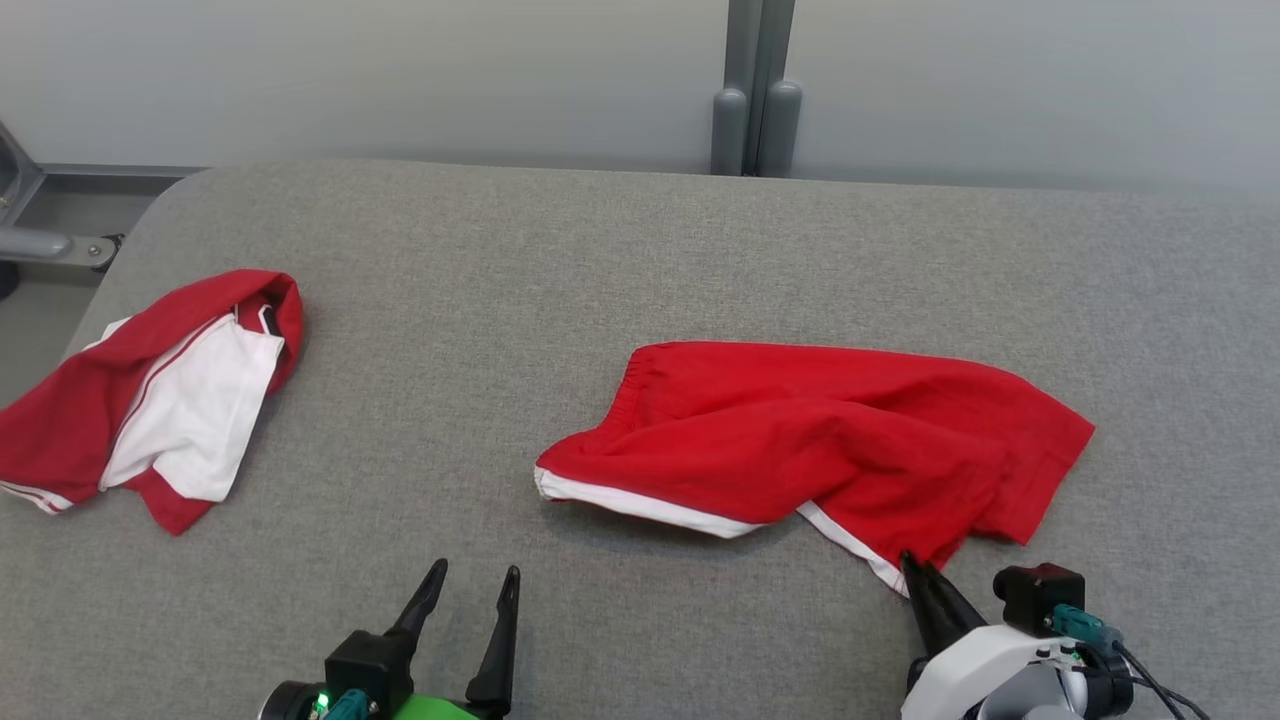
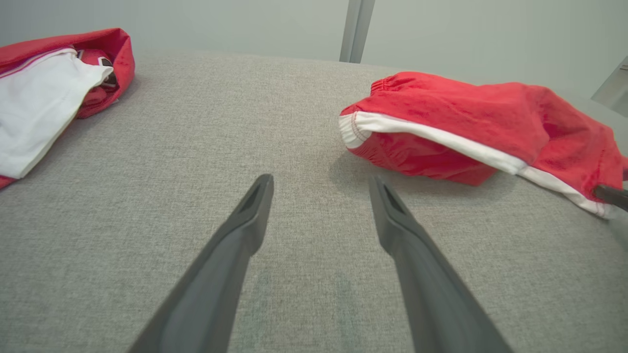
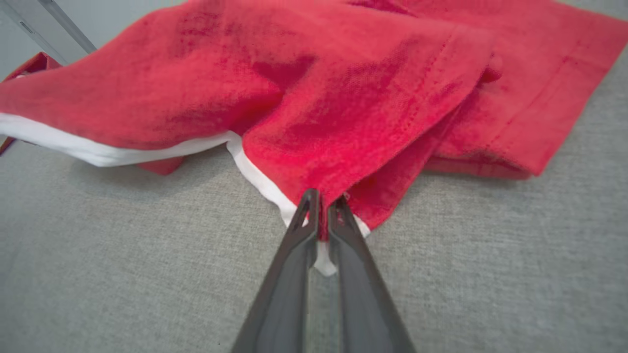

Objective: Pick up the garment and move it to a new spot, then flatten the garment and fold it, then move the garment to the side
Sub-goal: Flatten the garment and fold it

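Head view: red shorts (image 1: 820, 440) lie crumpled right of centre on the grey padded table (image 1: 620, 260), waistband end toward frame centre, white trim (image 1: 640, 505) along the lower edge. Right gripper (image 1: 912, 562) is at lower right, fingers pinched together on the shorts' lowest corner, right at the trim. Left gripper (image 1: 476, 570) is at the bottom, left of centre. Its fingers are spread wide with nothing between them, well apart from the shorts. Second garment (image 1: 150, 400), red and white, is bunched at the left edge, apart from both grippers.

Left wrist view: left gripper (image 2: 320, 180) fingers rise from the bottom edge, wide apart, bare table (image 2: 196, 147) between them. Shorts (image 2: 466, 117) sit at upper right, elastic waistband end nearest, trim running down to the right. One dark fingertip (image 2: 611, 194) of the right gripper is at the right edge, on the trim. Second garment (image 2: 44, 88) is at upper left.

Right wrist view: right gripper (image 3: 324, 198) is at bottom centre, fingers nearly closed, with a fold of red cloth plus trim clamped between the tips. A white tab of trim pokes out below the tips. Shorts (image 3: 343, 88) cover the upper half of frame and taper to a point at the grip, the rest draped on the table (image 3: 122, 255). Can't tell if the gripped corner is off the surface.
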